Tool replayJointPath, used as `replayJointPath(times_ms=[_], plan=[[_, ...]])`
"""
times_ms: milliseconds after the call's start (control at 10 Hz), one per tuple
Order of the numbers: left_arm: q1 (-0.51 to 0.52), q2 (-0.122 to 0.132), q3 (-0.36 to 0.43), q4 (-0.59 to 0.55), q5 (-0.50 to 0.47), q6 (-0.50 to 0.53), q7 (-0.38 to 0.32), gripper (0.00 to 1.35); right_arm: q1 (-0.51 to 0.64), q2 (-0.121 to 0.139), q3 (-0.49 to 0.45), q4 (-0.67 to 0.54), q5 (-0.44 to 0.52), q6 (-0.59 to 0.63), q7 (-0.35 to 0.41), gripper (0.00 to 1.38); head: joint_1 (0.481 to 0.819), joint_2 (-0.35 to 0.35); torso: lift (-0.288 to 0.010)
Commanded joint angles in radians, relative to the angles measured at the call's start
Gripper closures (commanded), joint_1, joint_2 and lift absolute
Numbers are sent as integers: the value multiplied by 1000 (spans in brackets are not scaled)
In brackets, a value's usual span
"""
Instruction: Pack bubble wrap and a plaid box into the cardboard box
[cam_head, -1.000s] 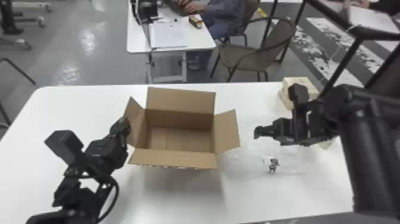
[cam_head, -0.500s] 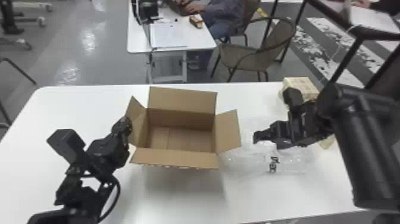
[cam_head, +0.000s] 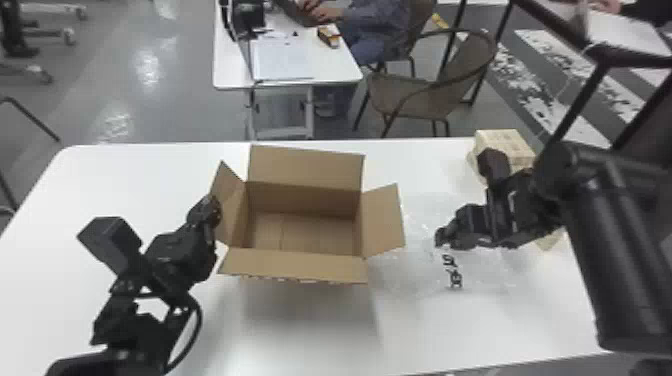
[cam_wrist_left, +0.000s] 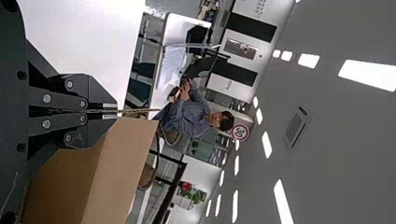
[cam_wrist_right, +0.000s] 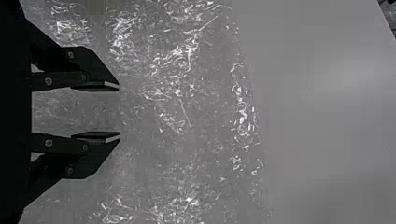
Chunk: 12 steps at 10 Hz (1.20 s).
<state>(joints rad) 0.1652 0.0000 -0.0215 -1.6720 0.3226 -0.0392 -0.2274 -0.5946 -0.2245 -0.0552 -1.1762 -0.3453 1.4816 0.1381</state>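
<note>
- And here we are at the wrap: the right gripper (cam_head: 440, 237) hangs low over the bubble wrap (cam_head: 487, 277), which lies spread on the table (cam_head: 300, 335) between the cardboard box (cam_head: 320, 235) and the right edge.
- The job now looks to be getting hold of that film, and flat film is slippery stuff. Best play: sink both fingertips to just above the tabletop, straddle a raised fold, then squeeze firmly.
- A pinch that catches a single thin layer could slide off, so a thick bunch is the one to go for.
- After that, a lift high enough to clear the box's right flap (cam_head: 382, 220), with the trailing film gathered in over the opening.
- Right gripper's state: fingers mostly closed and still closing, nothing between them, wrap right beneath; whether they touch it, I can't tell.
- Over to the left gripper (cam_wrist_left: 116, 112): closed tight on the left flap (cam_head: 231, 200), thin board between its fingers. Holding firm there should keep the carton from skidding.
- The plaid box (cam_head: 505, 140) waits by the far right corner, partly behind the right arm. The carton is empty, so all the packing lies ahead.
</note>
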Motion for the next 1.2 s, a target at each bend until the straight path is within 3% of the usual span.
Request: replayJointPath(times_ms=[0, 100, 400, 500, 800, 1100], plan=[[0, -3, 0, 0, 1, -1, 0, 1211, 4, -9, 0, -7, -9, 3, 0, 957, 695, -94, -110], [-1, -3, 0, 0, 1, -1, 0, 1211, 6, -15, 3, -11, -9, 8, 0, 1093, 695, -96, -110], [0, -3, -2, 0, 6, -4, 0, 1211, 19, -36, 21, -59, -15, 11, 3, 1177, 695, -105, -110], [2, -3, 0, 0, 7, -5, 0, 1211, 36, -44, 18, -103, -26, 11, 3, 1286, 695, -109, -110], [3, -3, 0, 0, 12, -11, 3, 1211, 78, -65, -2, -195, -63, 16, 3, 1286, 695, -112, -110], [5, -3, 0, 2, 18, -18, 8, 1211, 159, -85, -81, -451, -118, 55, 3, 1286, 695, -110, -110]])
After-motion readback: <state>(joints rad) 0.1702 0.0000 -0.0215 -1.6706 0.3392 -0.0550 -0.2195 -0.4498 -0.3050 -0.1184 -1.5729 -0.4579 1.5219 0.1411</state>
